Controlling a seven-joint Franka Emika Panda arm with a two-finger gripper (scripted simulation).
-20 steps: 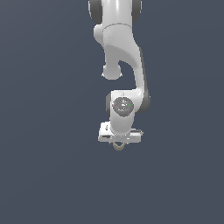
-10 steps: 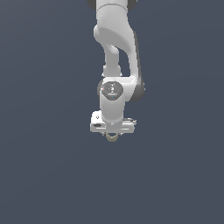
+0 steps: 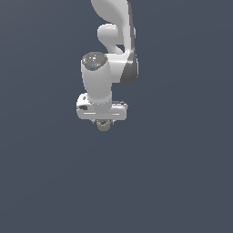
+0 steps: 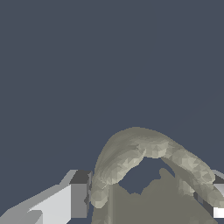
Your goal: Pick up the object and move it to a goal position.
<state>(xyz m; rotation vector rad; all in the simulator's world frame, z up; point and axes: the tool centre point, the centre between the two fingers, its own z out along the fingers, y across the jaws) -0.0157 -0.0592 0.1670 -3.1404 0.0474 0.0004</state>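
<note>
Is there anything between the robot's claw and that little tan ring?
Nothing. The wrist view shows the ring right between the gripper fingers, with no gap visible.

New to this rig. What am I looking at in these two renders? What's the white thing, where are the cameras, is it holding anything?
Both are simulator renders of one moment. The white thing is a robot arm. The exterior view comes from a camera off the arm; the flat grey-blue behind it is plain background, with nothing else visible on it. At the arm's tip sits the gripper, and a small tan ring peeks out beneath it. The wrist view comes from a camera on the wrist itself: up close, the ring arches between the fingers, which appear to clamp it.
</note>
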